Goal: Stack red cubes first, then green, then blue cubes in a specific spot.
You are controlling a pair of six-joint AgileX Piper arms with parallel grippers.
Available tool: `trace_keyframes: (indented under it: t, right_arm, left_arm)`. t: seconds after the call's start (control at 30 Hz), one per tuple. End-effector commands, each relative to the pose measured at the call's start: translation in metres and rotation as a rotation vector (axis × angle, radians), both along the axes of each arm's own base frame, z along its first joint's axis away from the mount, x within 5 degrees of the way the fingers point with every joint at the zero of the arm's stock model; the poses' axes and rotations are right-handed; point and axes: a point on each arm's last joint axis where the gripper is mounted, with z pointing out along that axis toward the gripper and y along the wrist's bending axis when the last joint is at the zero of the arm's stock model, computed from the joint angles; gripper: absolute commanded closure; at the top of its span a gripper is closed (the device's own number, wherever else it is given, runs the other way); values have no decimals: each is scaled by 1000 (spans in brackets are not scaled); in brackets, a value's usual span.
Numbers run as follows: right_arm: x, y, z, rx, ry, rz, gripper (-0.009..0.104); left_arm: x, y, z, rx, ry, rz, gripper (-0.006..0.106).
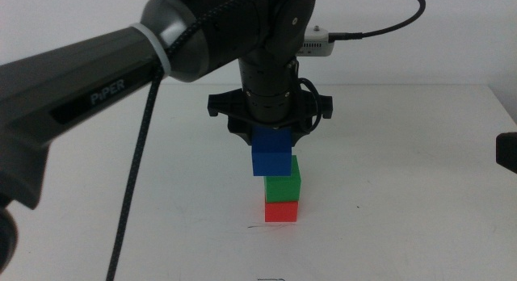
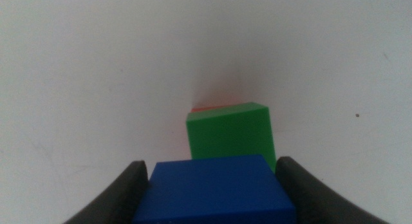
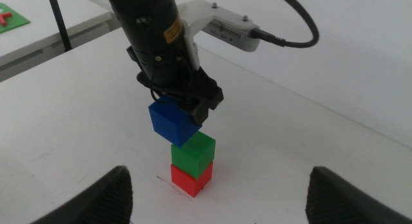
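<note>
We identify a robotics lab bench: a plain white table (image 1: pixel 420 192) against a bare white wall (image 1: pixel 452 39), with a cabled Piper arm (image 1: pixel 105 79) reaching in over its left edge.

White counter (image 1: pixel 404 168) fills the middle view — plain, matte, with its far edge meeting a pale wall. Only one thing sits directly on it: the red cube (image 1: pixel 281 211), flat on its base near the centre, with the green cube (image 1: pixel 283 182) resting on top of it. Just in front of the red cube, towards the camera, there's a short thin dark line (image 1: pixel 257 227) on the surface, close to the cube's lower left corner — the right wrist view catches that mark too, beside the cube's base. A soft shadow falls on the counter around the red cube. A few tiny dark specks dot the surface in the left wrist view.
</note>
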Motion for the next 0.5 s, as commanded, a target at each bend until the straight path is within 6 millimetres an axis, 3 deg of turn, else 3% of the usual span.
trace_keyframes:
  t: [0.0,0.47]
  right_arm:
    - [1,-1,15,47,-94,-11,12]
    - [1,-1,15,46,-93,-11,12]
  left_arm:
    - [-9,3,30,-60,-50,14,102]
    - [2,-10,16,-109,-72,23,102]
